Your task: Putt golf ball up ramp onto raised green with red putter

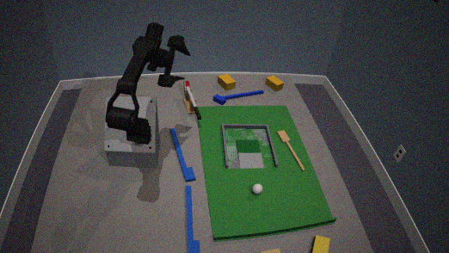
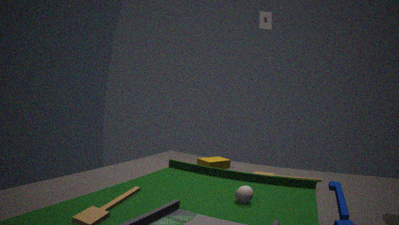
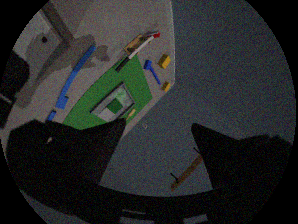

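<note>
The putter with a red end (image 1: 191, 99) (image 3: 142, 47), pale shaft and black end leans on a tan rest beside the mat's back left corner. My gripper (image 1: 186, 66) (image 3: 159, 124) is open and empty, raised above the table near the putter's red end, not touching it. The white golf ball (image 1: 257, 189) (image 2: 244, 194) sits on the green mat (image 1: 232, 206) (image 2: 191, 187) in front of the ramp. The pale grey ramp (image 1: 250, 161) leads to a dark green square (image 1: 248, 146) (image 3: 115, 104), with grey walls (image 1: 273, 148) on three sides around them.
Two blue clubs (image 1: 181, 155) (image 1: 189, 215) lie left of the mat; another blue club (image 1: 242, 95) (image 3: 154, 73) lies behind it. A tan club (image 1: 294, 152) (image 2: 121, 198) lies right of the walls. Yellow blocks (image 1: 226, 82) (image 1: 274, 83) (image 1: 320, 245) stand behind and in front of the mat.
</note>
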### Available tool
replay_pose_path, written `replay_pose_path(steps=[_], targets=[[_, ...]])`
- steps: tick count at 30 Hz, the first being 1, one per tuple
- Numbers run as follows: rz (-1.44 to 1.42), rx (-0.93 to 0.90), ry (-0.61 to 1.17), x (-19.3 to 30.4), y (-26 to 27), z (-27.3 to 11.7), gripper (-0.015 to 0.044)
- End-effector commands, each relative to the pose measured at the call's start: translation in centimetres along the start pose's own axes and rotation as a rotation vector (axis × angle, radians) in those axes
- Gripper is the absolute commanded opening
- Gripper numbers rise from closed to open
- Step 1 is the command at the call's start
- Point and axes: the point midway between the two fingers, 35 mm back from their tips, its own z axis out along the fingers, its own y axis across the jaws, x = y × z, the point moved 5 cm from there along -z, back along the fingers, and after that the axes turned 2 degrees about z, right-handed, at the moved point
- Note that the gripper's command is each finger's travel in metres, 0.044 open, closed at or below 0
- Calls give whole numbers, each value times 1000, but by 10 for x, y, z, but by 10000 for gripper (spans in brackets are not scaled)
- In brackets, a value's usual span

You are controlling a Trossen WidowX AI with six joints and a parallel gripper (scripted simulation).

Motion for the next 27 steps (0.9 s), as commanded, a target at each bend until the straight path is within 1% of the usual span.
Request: replay_pose_path(steps=[1, 5, 11, 16, 19, 21, 27], targets=[[114, -116, -66, -8, 0, 32, 440], [209, -217, -103, -13, -1, 64, 440], [452, -466, -175, -30, 9, 146, 440], [665, -684, -222, -51, 37, 213, 440], [798, -824, -242, -63, 64, 250, 440], [851, -880, -250, -68, 77, 263, 440], [857, -887, -250, -70, 82, 267, 440]])
